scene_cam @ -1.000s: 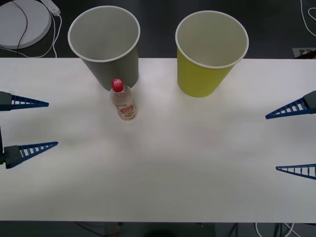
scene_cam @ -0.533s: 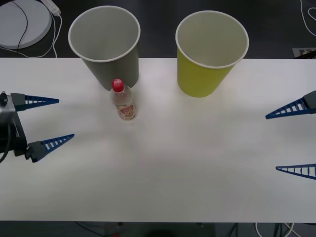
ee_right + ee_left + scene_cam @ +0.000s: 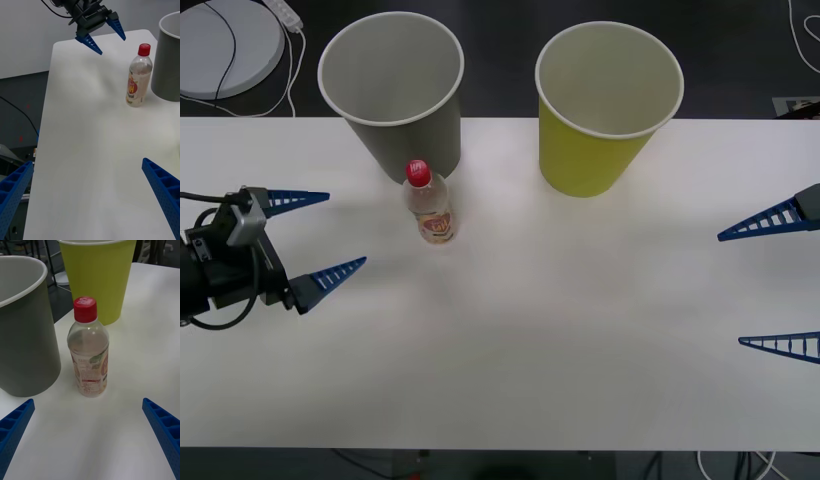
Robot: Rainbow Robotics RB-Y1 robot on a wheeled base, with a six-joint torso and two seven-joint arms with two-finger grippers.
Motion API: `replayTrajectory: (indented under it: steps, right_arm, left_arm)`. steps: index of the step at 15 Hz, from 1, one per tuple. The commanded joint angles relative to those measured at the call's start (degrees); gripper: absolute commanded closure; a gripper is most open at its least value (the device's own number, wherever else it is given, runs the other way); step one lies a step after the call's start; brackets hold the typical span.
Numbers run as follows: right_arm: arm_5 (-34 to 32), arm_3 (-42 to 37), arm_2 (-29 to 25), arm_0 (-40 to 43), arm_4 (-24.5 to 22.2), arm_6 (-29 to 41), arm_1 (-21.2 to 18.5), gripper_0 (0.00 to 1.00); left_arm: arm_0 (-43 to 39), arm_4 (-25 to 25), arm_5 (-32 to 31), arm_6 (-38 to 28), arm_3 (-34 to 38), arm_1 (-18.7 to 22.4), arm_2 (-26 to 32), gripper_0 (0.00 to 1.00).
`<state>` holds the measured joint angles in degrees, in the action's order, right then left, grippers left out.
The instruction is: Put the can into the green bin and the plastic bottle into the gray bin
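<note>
— Near the table's [image 3: 510, 330] far left part, what stands there?

— A plastic bottle [image 3: 429, 203], upright on the white top, red cap up, yellow-and-red label facing the near side. It stands just before the gray bin [image 3: 392, 90], close to that bin's foot; from the front view I cannot tell whether they touch, and in the left wrist view a thin strip of table shows between them.

— And the green bin?

— The green bin [image 3: 608, 105] stands upright to the right of the gray one, well apart from the bottle. Both bins gape upward, showing white insides.

— Where is the left gripper?

— The left gripper [image 3: 330, 234] reaches in from the table's left edge, held well above the table and roughly level, its blue ribbed fingers [image 3: 292, 198] pointing to the right at the bottle. The fingers are spread wide with nothing between them; the bottle is near their tips but apart from them. In the left wrist view the bottle sits straight ahead, between the two finger lines.

— And the other arm?

— The right gripper [image 3: 760, 285] hangs at the table's right edge, fingers pointing left, spread wide and holding nothing, well away from bottle and bins.

— Anything else?

— A round white disc [image 3: 225, 45] with a cable lies on the dark floor beyond the far left corner.
</note>
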<state>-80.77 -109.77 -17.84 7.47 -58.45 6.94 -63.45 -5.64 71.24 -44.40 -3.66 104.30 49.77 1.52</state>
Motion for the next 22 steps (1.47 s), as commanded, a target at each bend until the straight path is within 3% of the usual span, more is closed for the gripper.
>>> replayTrajectory:
  steps: [1,9,17,22]
  right_arm:
    - [0.0,0.0,0.0,0.0,0.0,0.0,0.0,0.00]
    - [0.0,0.0,0.0,0.0,0.0,0.0,0.0,0.00]
    - [0.0,0.0,0.0,0.0,0.0,0.0,0.0,0.00]
    - [0.0,0.0,0.0,0.0,0.0,0.0,0.0,0.00]
  left_arm:
    - [1.3,0.8,1.5,-0.5,-0.7,-1.5,-1.8,0.00]
    - [4.9,5.8,5.4,-1.3,-2.8,-6.3,-5.9,0.00]
    - [8.0,14.3,5.3,-3.3,-4.8,-13.6,-5.9,0.00]
    - [11.8,16.2,6.5,-4.2,-7.9,-14.6,-8.5,0.00]
